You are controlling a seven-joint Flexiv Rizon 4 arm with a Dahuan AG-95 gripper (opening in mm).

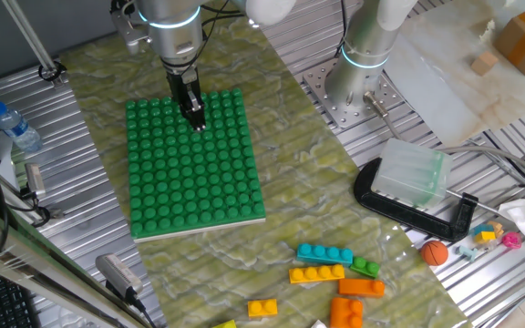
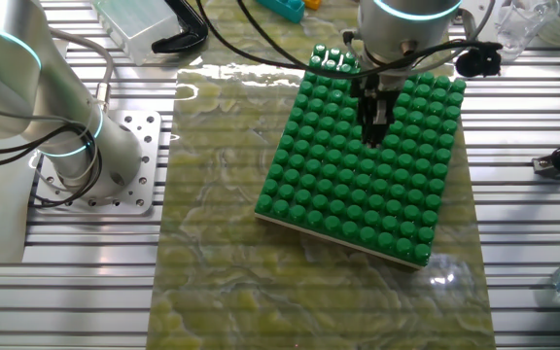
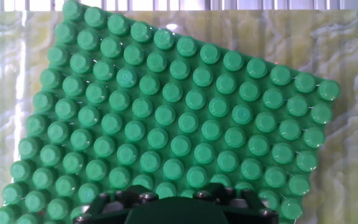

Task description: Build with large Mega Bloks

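- Fingers [image 1: 196, 117] are seen well above the green baseplate [image 1: 194, 173], near its far half; they look drawn together with nothing between them.
- In the hand view, only the dark gripper body is seen at the bottom edge, studs filling the frame.
- Baseplate is laid flat on the marbled mat [image 1: 272, 118] covering the tabletop.
- Mega Bloks are left well apart from the fingers, at the mat's near corner: cyan brick [image 1: 324, 253], yellow brick [image 1: 316, 273], green brick [image 1: 365, 267], orange brick [image 1: 361, 287], small yellow brick [image 1: 262, 308].
- An orange ball [image 1: 435, 252] is noted just beyond them.
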